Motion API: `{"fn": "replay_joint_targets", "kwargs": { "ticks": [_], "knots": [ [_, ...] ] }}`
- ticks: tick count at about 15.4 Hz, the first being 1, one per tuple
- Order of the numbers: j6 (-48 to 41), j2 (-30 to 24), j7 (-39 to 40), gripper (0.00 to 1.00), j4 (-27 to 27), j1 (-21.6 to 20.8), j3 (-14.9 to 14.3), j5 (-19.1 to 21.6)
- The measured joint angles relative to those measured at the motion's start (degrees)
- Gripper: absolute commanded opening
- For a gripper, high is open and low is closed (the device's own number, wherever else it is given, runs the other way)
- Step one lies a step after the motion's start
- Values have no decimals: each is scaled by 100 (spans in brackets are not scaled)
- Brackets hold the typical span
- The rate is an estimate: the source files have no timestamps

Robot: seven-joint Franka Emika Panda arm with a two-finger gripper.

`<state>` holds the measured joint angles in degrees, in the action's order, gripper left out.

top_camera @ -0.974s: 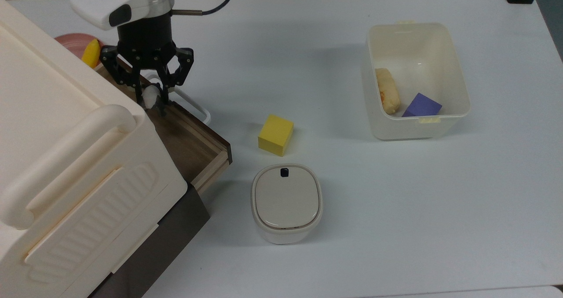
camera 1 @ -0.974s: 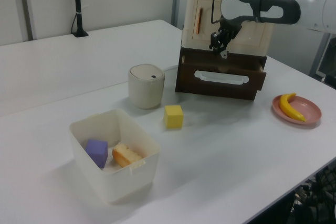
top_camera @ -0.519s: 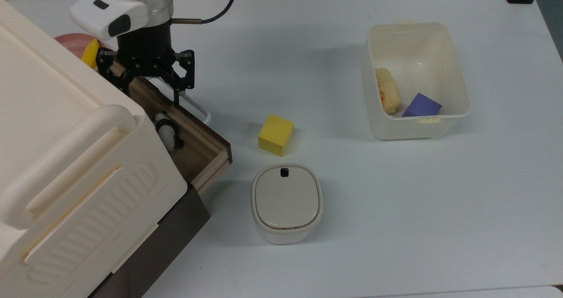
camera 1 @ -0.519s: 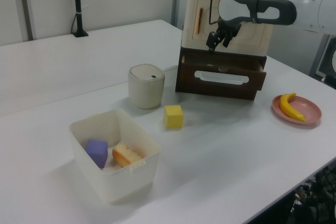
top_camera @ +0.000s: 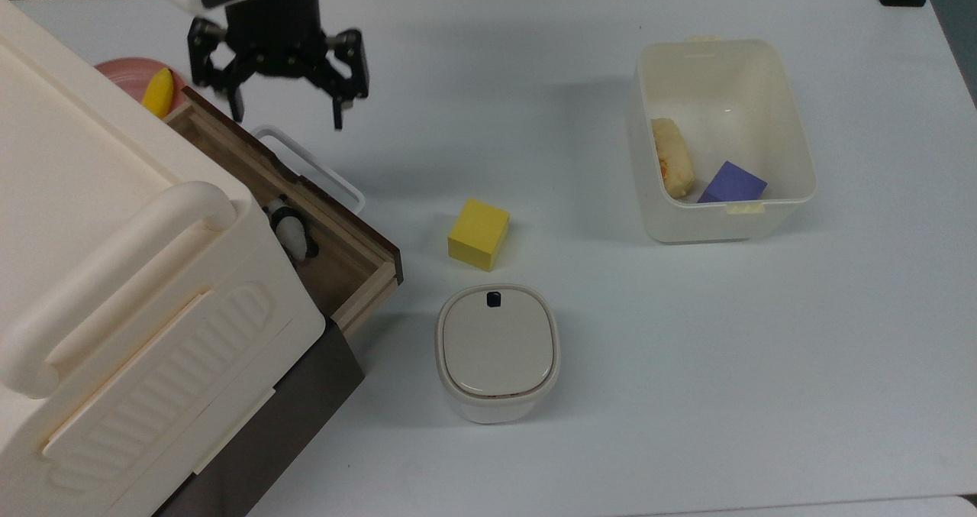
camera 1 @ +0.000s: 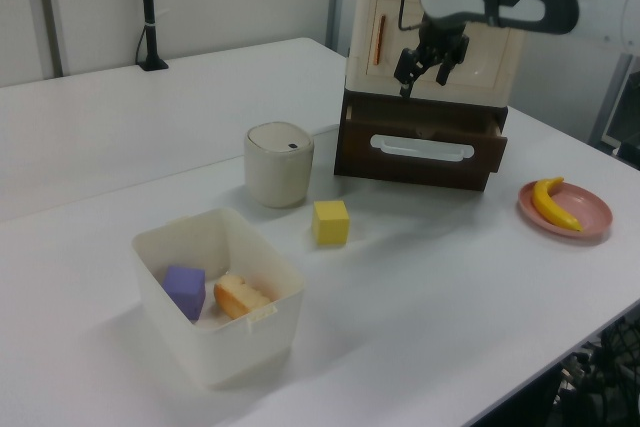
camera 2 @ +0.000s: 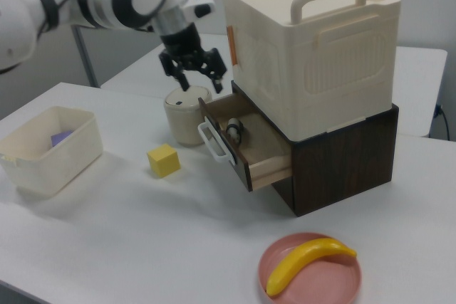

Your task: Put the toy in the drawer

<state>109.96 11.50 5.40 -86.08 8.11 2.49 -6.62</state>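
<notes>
The small black-and-white panda toy (top_camera: 291, 229) lies inside the pulled-out wooden drawer (top_camera: 347, 261), close under the cream cabinet's edge. It also appears as a small shape in the drawer (camera 2: 256, 149) in the right view, toy (camera 2: 233, 129). My gripper (top_camera: 286, 108) hangs open and empty above the drawer's handle end, well clear of the toy. In the left view the gripper (camera 1: 421, 75) is above the drawer (camera 1: 420, 154); in the right view the gripper (camera 2: 201, 80) is up and to the right view's left of the drawer.
A yellow foam cube (top_camera: 478, 234) and a lidded cream pot (top_camera: 497, 352) sit near the drawer front. A cream open bin (top_camera: 721, 213) holds a purple block (top_camera: 731, 183) and a bread-like piece (top_camera: 672, 156). A pink plate (camera 2: 311, 277) carries a banana (camera 2: 308, 261).
My gripper let go of the toy, which dropped into the drawer. It then rose, open, away from the drawer and toward the top view's upper edge.
</notes>
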Motion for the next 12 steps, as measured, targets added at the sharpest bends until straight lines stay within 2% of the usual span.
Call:
{"fn": "replay_joint_targets", "kwargs": {
  "ticks": [3, 5, 9, 12],
  "knots": [
    [-981, -344, -530, 100, 4, -185, 15, 19],
    [-1519, -552, -887, 100, 2, -320, 17, 199],
    [-1604, -852, -936, 100, -196, -565, -94, 349],
    [-1589, -864, -1016, 100, -204, -904, -329, 579]
  ]
}}
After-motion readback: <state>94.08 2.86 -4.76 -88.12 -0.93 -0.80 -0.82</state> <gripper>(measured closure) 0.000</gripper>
